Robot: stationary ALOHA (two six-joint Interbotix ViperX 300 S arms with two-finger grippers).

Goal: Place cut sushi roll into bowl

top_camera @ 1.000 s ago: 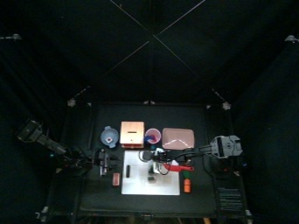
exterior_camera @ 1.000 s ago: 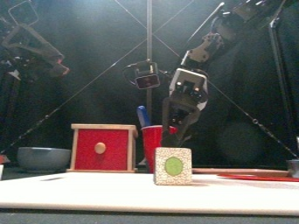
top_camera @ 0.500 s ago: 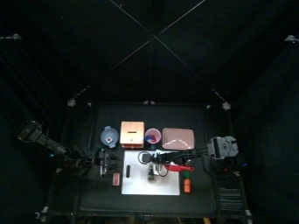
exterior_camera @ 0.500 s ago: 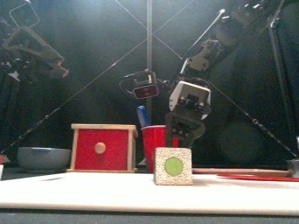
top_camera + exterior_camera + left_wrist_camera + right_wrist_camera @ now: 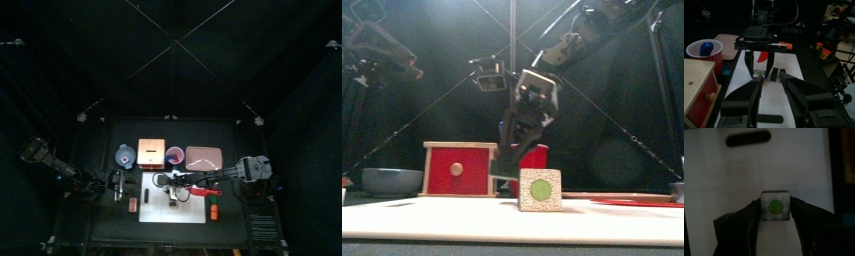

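One piece of the cut sushi roll [image 5: 540, 190], a speckled block with a green centre, stands on the white board [image 5: 462, 218] near the front edge. In the right wrist view another piece sits between my right gripper's jaws, which hold it on both sides, lifted off the board. My right gripper [image 5: 516, 172] hangs low just behind the front piece. Other small pieces [image 5: 759, 75] lie on the board under it. The grey-blue bowl [image 5: 389, 181] stands at the far left. My left gripper [image 5: 772, 82] rests open and holds nothing, left of the board.
A red wooden box [image 5: 458, 168] and a red cup [image 5: 536, 157] stand behind the board. A pink tray [image 5: 203, 157] lies at the back right. An orange-red stick [image 5: 214, 211] lies just off the board's right side, and a red knife handle [image 5: 629, 202] at the right.
My right gripper has swung left and risen slightly, behind the front sushi piece, and its jaws have closed on another piece. The left arm has not moved.
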